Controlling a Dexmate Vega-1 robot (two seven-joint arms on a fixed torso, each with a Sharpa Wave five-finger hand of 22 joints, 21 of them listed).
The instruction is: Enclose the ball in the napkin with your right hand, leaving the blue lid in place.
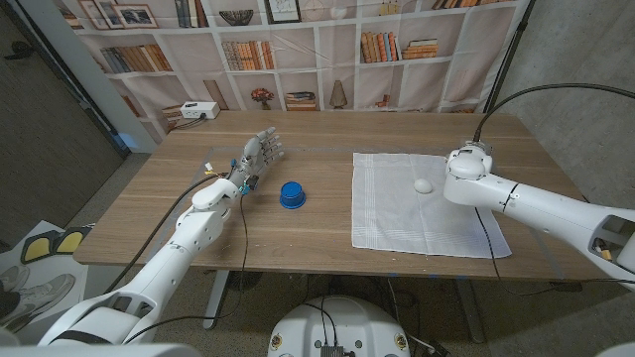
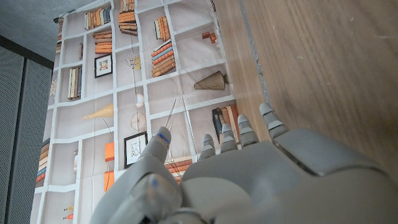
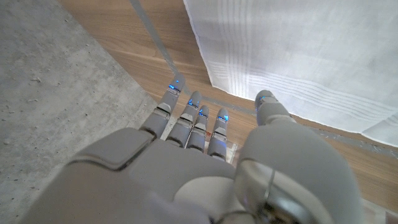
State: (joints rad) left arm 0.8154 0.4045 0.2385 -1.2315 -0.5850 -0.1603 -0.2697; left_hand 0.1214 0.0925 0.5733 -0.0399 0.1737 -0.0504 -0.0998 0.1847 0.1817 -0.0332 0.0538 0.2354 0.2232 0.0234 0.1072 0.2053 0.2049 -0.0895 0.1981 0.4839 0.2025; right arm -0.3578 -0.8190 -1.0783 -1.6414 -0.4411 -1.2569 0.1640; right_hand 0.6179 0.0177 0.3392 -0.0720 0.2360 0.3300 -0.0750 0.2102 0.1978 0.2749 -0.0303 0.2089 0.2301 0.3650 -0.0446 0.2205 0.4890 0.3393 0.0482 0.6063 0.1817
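A white napkin (image 1: 422, 203) lies spread flat on the right half of the wooden table (image 1: 327, 139). A small white ball (image 1: 424, 185) sits on it, a little right of its middle. My right hand (image 1: 468, 161) hovers just right of the ball, over the napkin's right edge, holding nothing. In the right wrist view, this right hand (image 3: 205, 168) has straight fingers (image 3: 186, 121) reaching past a napkin (image 3: 298, 56) corner. The blue lid (image 1: 291, 194) stands left of the napkin. My left hand (image 1: 258, 154) is beyond the lid, fingers stretched and empty, and the left hand (image 2: 249, 180) also appears from behind.
A white box (image 1: 199, 110) sits at the table's far left corner. A printed bookshelf backdrop (image 1: 298, 40) hangs behind the table. A black cable (image 1: 496, 104) arcs over the far right of the table down to my right wrist. Bare wood (image 1: 308, 238) lies in front of the lid.
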